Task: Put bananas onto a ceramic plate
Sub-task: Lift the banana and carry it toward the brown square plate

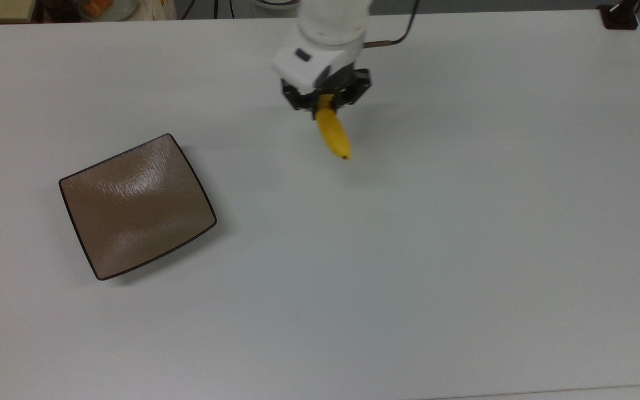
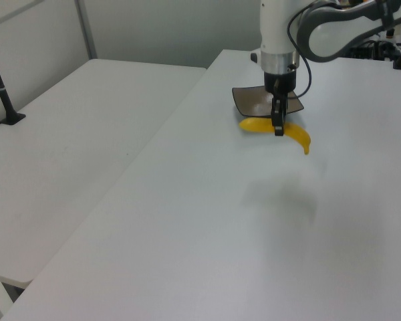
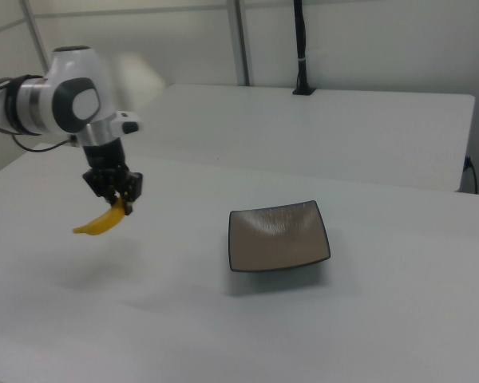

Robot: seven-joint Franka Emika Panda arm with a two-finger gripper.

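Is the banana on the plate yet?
No. In the right view the banana hangs in the claw above the table, apart from the plate and to the right view's left of it.

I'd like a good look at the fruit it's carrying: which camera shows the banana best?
The left view: the banana shows side-on, its whole curve hanging from the gripper above the table. The top view foreshortens it, its upper end hidden under the gripper. The right view shows the banana small, partly behind the gripper.
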